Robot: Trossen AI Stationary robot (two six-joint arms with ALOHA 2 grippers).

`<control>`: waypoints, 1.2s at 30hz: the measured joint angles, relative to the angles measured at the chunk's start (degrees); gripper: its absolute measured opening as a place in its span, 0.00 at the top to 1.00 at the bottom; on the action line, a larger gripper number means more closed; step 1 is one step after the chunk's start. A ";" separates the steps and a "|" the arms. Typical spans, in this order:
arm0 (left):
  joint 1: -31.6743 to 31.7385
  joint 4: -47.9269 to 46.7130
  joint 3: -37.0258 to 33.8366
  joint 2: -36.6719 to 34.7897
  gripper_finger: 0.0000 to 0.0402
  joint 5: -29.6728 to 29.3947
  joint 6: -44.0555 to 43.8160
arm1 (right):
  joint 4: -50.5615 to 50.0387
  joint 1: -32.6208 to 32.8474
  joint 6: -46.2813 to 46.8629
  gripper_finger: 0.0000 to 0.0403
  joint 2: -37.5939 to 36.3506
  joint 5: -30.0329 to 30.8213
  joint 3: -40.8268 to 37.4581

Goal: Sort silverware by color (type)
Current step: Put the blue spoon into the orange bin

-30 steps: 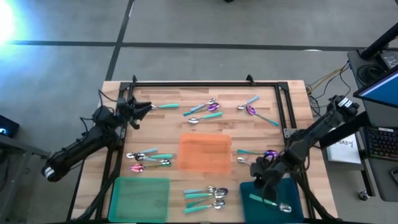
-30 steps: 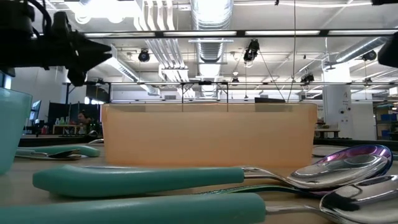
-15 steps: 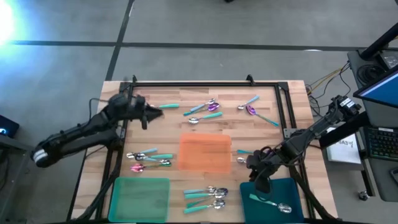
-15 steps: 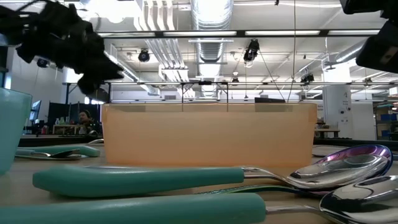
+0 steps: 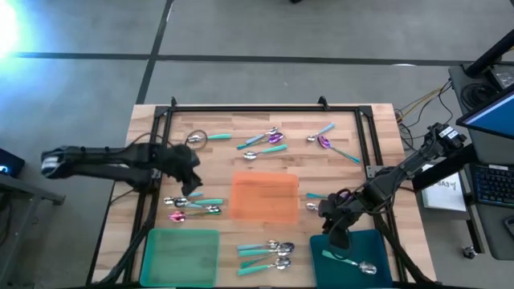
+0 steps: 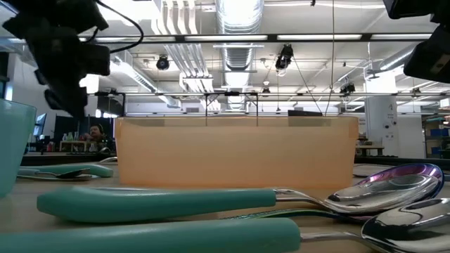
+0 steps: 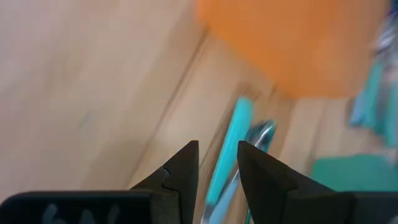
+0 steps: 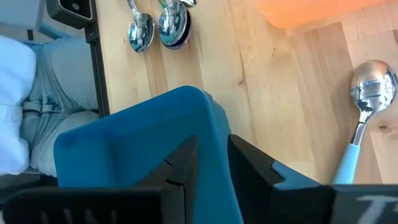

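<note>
I am seeing one spoon (image 5: 347,261) lying in the teal tray (image 5: 377,245) at five o'clock; orange tray (image 5: 263,197) and green tray (image 5: 181,255) hold nothing. Left gripper (image 5: 191,181) and right gripper (image 5: 337,234) are both slightly parted, gripping nothing.

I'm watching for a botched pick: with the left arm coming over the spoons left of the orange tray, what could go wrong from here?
The left gripper hangs over a tight cluster of spoons, so it may pinch two handles or knock neighbours askew. Its fingers show only a narrow gap, possibly too little to straddle a teal handle. The orange tray sits close beside the cluster and could be nudged.
</note>
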 joint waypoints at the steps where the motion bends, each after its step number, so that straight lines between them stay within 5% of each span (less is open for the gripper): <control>1: -2.45 -0.96 0.14 0.67 0.76 -1.40 -1.73 | -0.08 0.00 -0.01 0.80 0.00 0.00 0.00; 10: -15.36 -1.67 -0.27 8.02 0.76 -10.05 -12.13 | -0.03 0.00 -0.03 0.80 0.00 0.02 0.02; 31: -15.81 -2.71 0.59 30.50 0.76 -10.92 -11.31 | 0.00 0.00 -0.05 0.80 0.02 0.45 0.04; 36: -15.83 -3.11 1.76 30.78 0.85 -11.43 -8.52 | 0.01 0.00 -0.04 0.80 0.02 0.46 0.04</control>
